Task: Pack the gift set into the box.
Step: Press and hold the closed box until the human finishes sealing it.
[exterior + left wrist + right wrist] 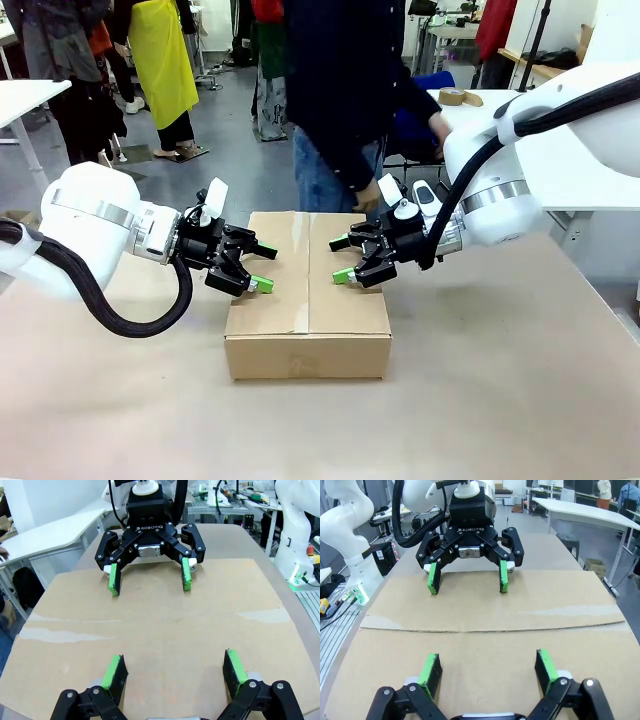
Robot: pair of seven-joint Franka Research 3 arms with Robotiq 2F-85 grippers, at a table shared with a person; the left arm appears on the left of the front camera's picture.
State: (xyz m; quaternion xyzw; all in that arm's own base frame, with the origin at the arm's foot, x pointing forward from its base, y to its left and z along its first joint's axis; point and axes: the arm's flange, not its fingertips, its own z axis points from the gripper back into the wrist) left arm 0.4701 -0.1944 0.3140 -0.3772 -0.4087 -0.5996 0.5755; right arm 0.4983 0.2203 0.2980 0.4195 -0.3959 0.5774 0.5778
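A: Where's the box [308,300]?
B: Middle of the table [500,400] — its top closed.
A: And the pincers?
B: Left gripper [263,267] and right gripper [342,258] both spread wide, empty — facing each other over its top

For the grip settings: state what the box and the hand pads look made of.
The box: brown cardboard, matte, likely corrugated; its flaps meet at a seam under what looks like glossy clear tape. The pads of the left hand and right hand: green, matte, probably rubber or soft plastic.
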